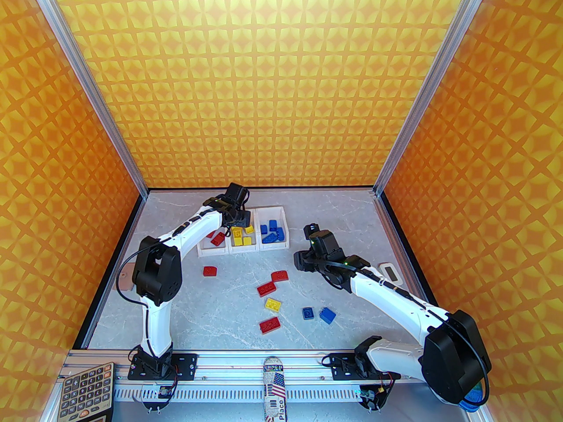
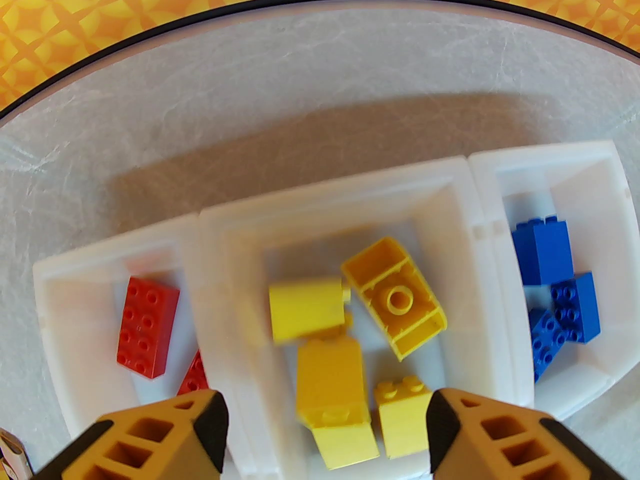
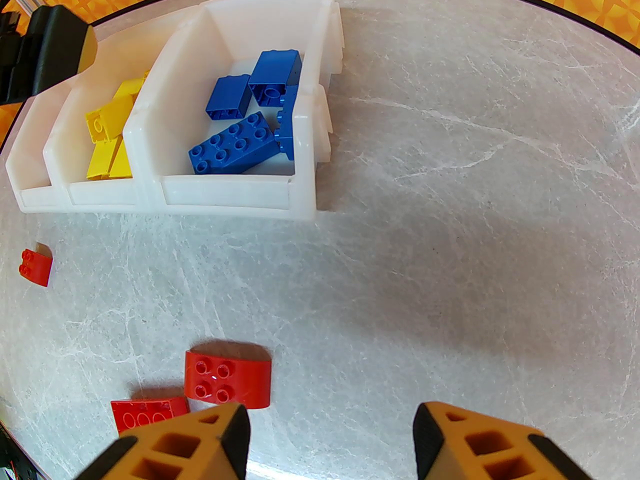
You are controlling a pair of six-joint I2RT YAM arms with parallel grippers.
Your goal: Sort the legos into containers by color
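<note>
Status: sort is a bit over half done, by my count
containers (image 1: pixel 244 249) sit upper centre of the top view, colours clean so far: left bin (image 2: pixel 65 328) has red bricks (image 2: pixel 147 333), the fewest that I can see; middle bin (image 2: pixel 330 203) has yellow bricks (image 2: pixel 395 300); right bin (image 3: pixel 225 188) has blue bricks (image 3: pixel 235 143)
left gripper (image 2: pixel 325 418) hangs over the middle bin, jaws apart, nothing between them; yellow pile is directly below, one brick there blurred
right gripper (image 3: pixel 330 433) is over bare table right of the bins, jaws apart, empty

Left to do: seven loose legos on the table (image 1: pixel 352 218), centre of the top view
- four red: one below the left bin (image 1: pixel 210 271), an arch (image 1: pixel 279 275), one just beside it (image 1: pixel 265 288), one lowest (image 1: pixel 269 324)
- one yellow (image 1: pixel 273 304)
- two blue side by side (image 1: pixel 308 313) (image 1: pixel 327 315)

Reds are most of the backlog
</note>
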